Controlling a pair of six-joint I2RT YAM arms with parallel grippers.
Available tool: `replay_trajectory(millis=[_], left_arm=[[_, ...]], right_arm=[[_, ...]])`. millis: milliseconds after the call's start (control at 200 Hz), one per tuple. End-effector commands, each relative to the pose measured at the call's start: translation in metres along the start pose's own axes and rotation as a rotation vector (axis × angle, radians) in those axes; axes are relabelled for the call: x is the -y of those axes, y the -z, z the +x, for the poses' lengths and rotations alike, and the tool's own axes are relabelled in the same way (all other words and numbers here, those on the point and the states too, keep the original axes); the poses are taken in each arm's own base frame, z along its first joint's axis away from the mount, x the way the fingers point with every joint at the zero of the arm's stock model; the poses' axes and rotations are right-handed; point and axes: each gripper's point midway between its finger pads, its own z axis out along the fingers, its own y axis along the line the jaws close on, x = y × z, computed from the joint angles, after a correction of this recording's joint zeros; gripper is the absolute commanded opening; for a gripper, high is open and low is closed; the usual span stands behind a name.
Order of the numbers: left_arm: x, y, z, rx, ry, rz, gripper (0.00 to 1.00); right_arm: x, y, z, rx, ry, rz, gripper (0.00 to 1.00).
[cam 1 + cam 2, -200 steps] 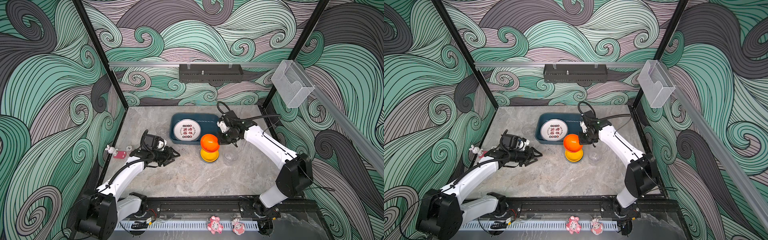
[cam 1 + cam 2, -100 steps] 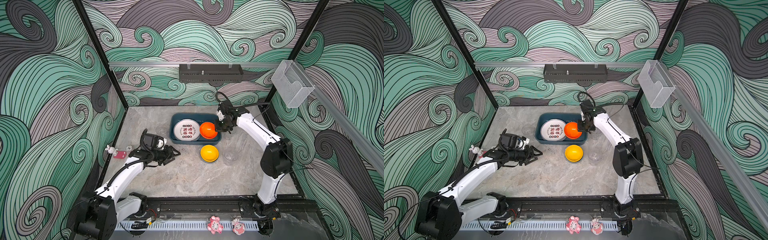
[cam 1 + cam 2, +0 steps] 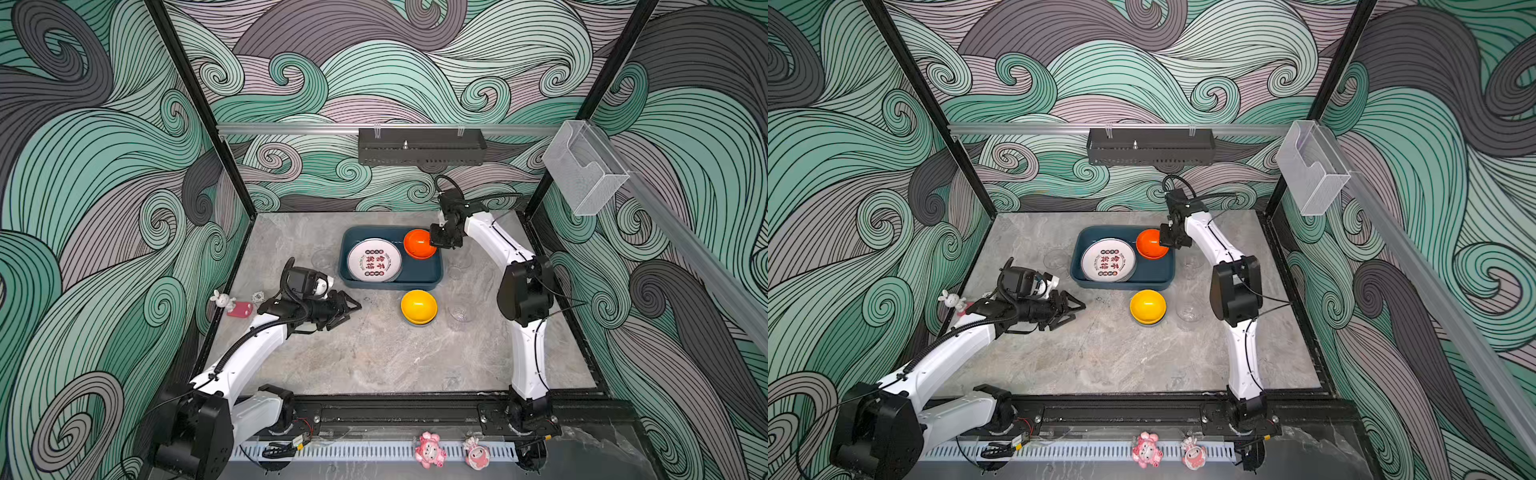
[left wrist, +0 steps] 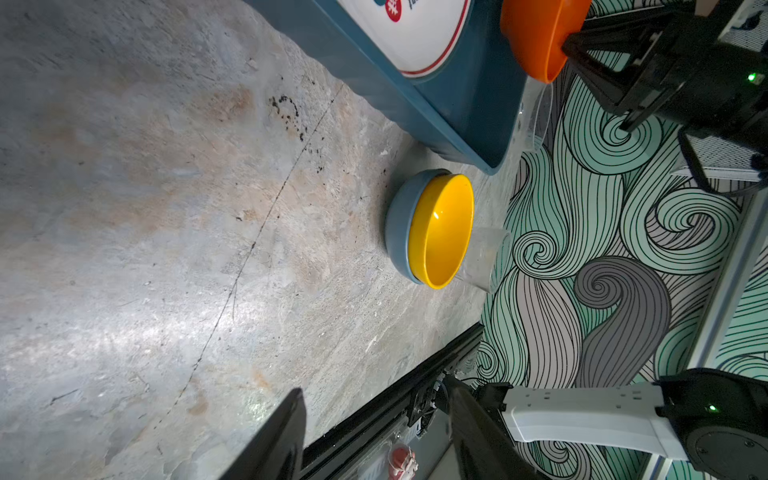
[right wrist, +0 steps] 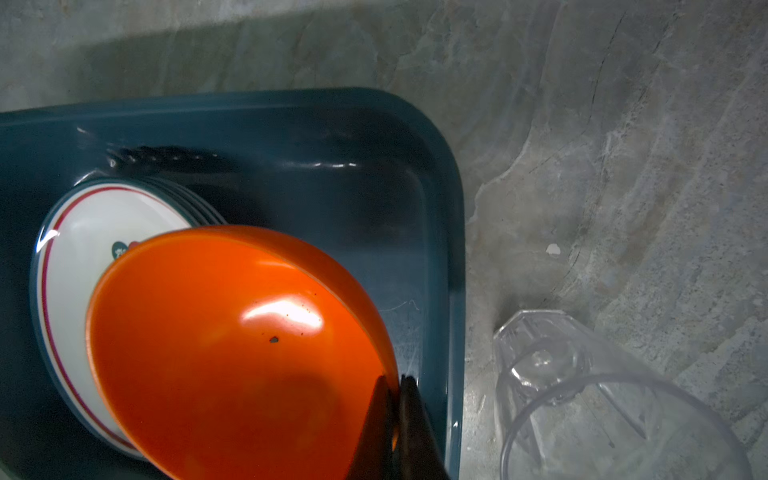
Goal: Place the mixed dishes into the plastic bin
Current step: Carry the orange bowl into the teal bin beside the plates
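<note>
White plate (image 3: 374,260), red and black Chinese characters, unreadable

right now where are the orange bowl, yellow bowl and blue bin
orange bowl (image 3: 419,244), in a top view, inner surface
yellow bowl (image 3: 419,306), in a top view, inner surface
blue bin (image 3: 390,284), in a top view, near wall

Walls: wallpaper (image 3: 374,83) of swirling waves in teal, mint, mauve and grey, lined in black, covers the back and both sides.
Frame: black posts (image 3: 195,108) rise at the back corners, and an aluminium rail (image 3: 291,129) crosses the back wall.
Fittings: a black perforated tray (image 3: 422,146) hangs mid-rail, with a white metal mesh holder (image 3: 584,166) at upper right.
Worktop: the worktop (image 3: 395,361) is grey and marble-look, with dark specks.
Front edge: a black track (image 3: 395,411) runs above a white slotted strip (image 3: 353,451).
Light: even, with a soft sheen on the stone.
</note>
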Motion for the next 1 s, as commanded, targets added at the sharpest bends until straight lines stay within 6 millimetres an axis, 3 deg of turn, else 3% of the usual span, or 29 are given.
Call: replay_trajectory(millis=[0, 265, 710, 996], left_arm=[[0.007, 0.001, -0.003, 0.000, -0.016, 0.011, 0.59], [0.003, -0.003, -0.004, -0.007, -0.004, -0.003, 0.59], [-0.002, -0.006, -0.003, -0.016, 0.011, -0.016, 0.59], [-0.004, -0.007, -0.003, -0.016, 0.016, -0.020, 0.58]], right_arm=[[0.000, 0.002, -0.012, 0.015, -0.021, 0.003, 0.00], [0.002, -0.016, -0.024, 0.008, -0.027, 0.014, 0.00], [0.009, -0.042, -0.020, -0.024, -0.036, 0.040, 0.00], [0.009, -0.046, -0.018, -0.031, -0.037, 0.045, 0.00]])
